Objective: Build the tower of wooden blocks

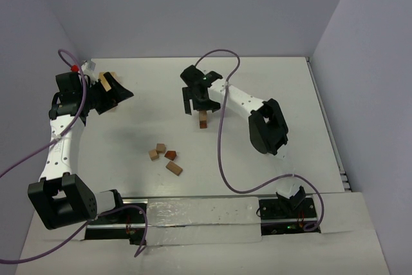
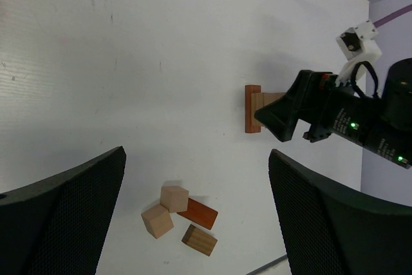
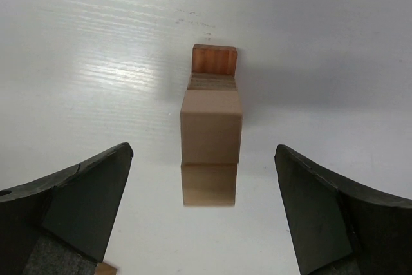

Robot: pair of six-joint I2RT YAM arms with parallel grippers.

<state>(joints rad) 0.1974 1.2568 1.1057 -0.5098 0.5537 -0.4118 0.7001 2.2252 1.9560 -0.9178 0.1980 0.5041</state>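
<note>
One upright tower (image 1: 203, 120) (long axis vertical)

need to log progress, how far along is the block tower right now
Done: a short tower stands, tan blocks on a reddish-brown base; the exact count is unclear.
In hand: nothing. The right end effector hovers open over the tower, and the left end effector is open and empty.
Left: four loose blocks lie clustered apart from the tower, not yet stacked.

Left pincer (image 2: 196, 159) and right pincer (image 3: 203, 152) both gape wide open.
</note>
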